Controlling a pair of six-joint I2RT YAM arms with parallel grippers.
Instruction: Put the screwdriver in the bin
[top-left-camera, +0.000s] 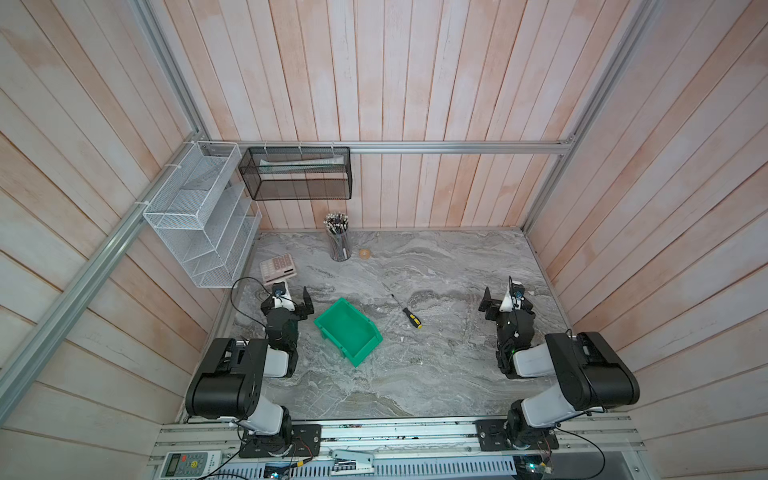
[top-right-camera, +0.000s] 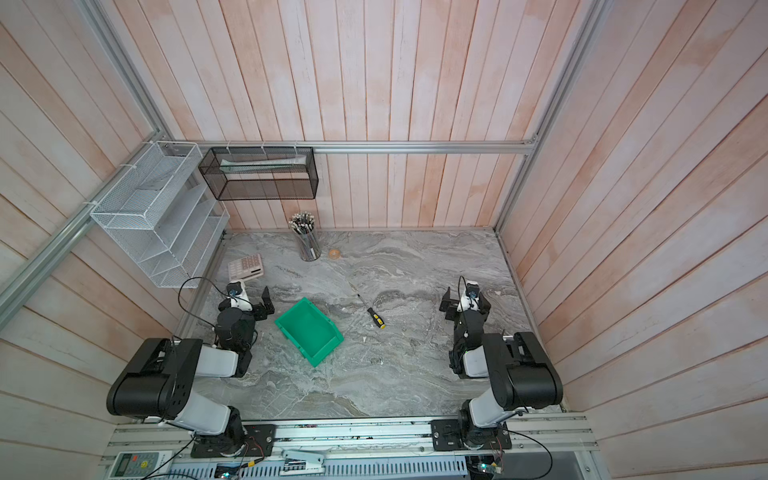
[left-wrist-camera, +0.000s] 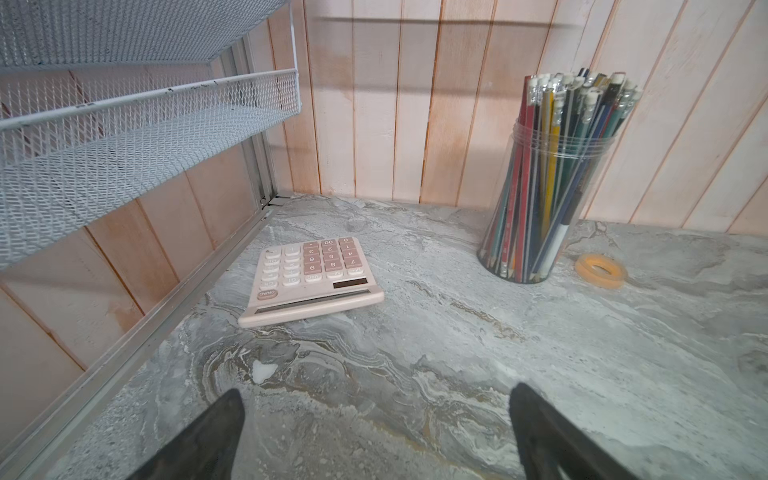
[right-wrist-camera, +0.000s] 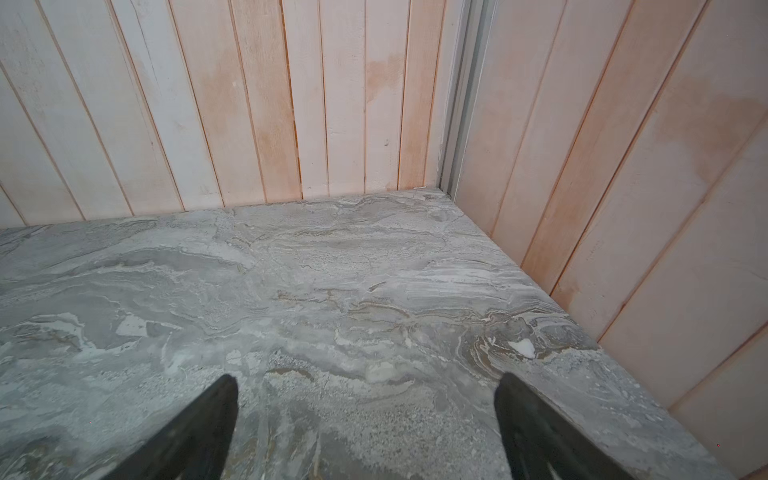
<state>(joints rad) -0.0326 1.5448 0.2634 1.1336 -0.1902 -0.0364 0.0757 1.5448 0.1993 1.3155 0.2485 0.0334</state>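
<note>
The screwdriver (top-left-camera: 409, 314) (top-right-camera: 375, 316) lies flat on the marble table, yellow-and-black handle toward the front, thin shaft pointing back-left. Just left of it sits the empty green bin (top-left-camera: 348, 332) (top-right-camera: 309, 330), turned at an angle. My left gripper (top-left-camera: 296, 302) (top-right-camera: 255, 303) (left-wrist-camera: 376, 399) hovers open beside the bin's left side, with nothing between its fingers. My right gripper (top-left-camera: 505, 300) (top-right-camera: 465, 301) (right-wrist-camera: 365, 386) is open and empty at the right, well apart from the screwdriver. Neither wrist view shows the screwdriver or the bin.
A pink calculator (top-left-camera: 277, 266) (left-wrist-camera: 316, 278), a clear jar of pencils (top-left-camera: 338, 241) (left-wrist-camera: 548, 187) and a tape roll (top-left-camera: 365, 253) (left-wrist-camera: 600, 270) stand at the back left. A white mesh rack (top-left-camera: 199, 216) and black mesh basket (top-left-camera: 297, 172) hang on the walls.
</note>
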